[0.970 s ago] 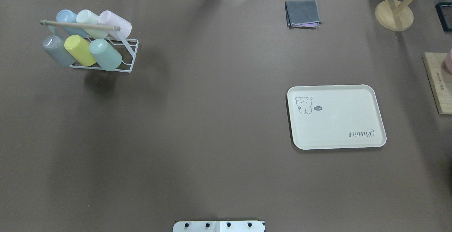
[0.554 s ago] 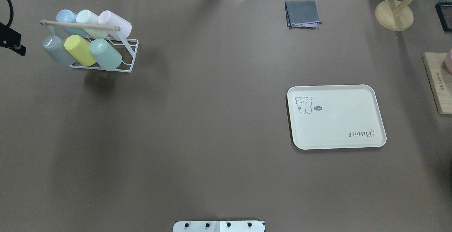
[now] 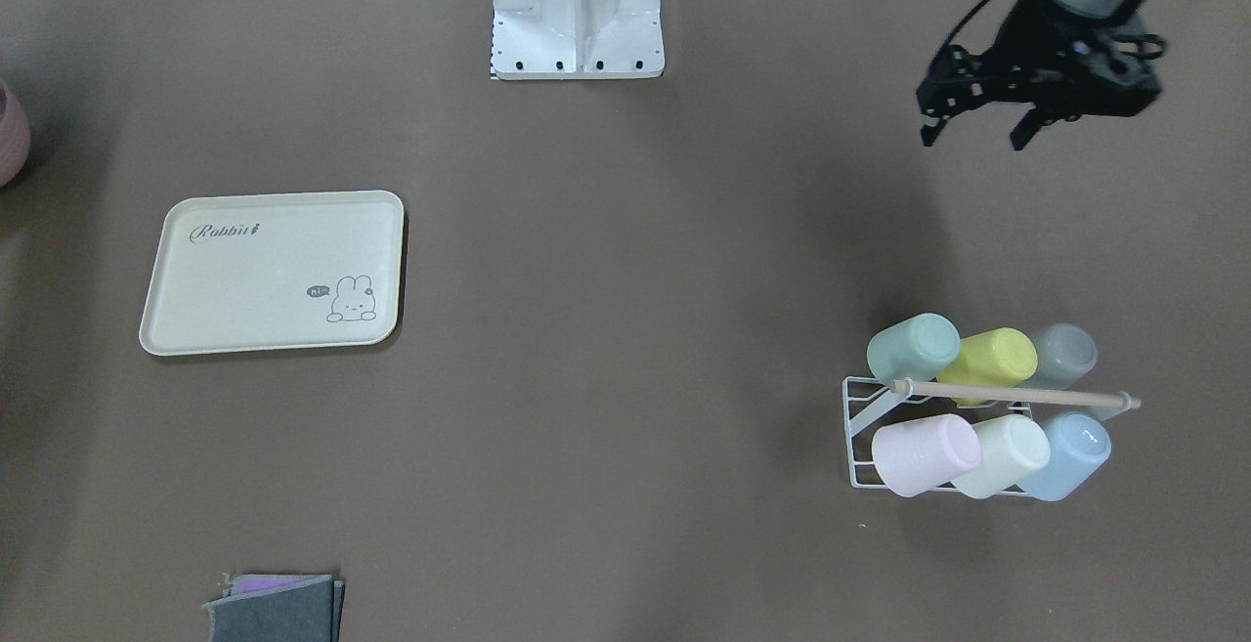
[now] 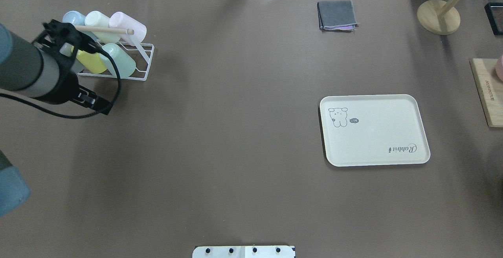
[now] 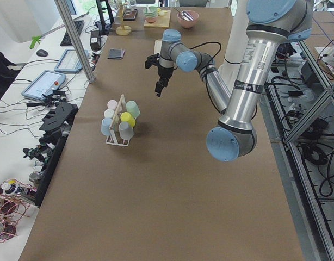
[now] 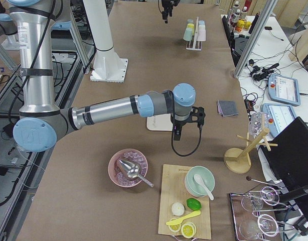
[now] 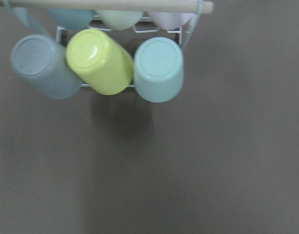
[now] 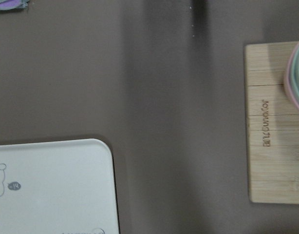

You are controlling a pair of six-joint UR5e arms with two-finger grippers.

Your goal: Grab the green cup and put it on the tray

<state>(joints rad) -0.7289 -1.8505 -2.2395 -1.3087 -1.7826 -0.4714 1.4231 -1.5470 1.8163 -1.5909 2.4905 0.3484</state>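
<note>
The green cup [image 4: 120, 61] is a pale mint tumbler lying tilted on a white wire rack [image 4: 146, 57], at the right end of its near row. It also shows in the front view [image 3: 914, 347] and in the left wrist view [image 7: 159, 68]. My left gripper [image 3: 972, 136] is open and empty, held above the table on the robot's side of the rack and apart from the cups. The cream tray [image 4: 373, 130] lies empty at the right in the top view, at the left in the front view [image 3: 274, 271]. My right gripper [image 6: 176, 133] hangs past the tray's outer edge; it is open and empty.
The rack also holds a yellow-green cup [image 4: 92, 61], a pink cup [image 4: 127, 24], a cream cup [image 4: 98, 19] and a blue cup [image 4: 70, 16]. A folded grey cloth [image 4: 337, 14], a wooden stand [image 4: 438, 16] and a wooden board [image 4: 487, 93] lie at the far right.
My left arm has come in from the left edge of the overhead view and now reaches over the rack's left side, covering the grey cup. Cups and tray have not moved.
</note>
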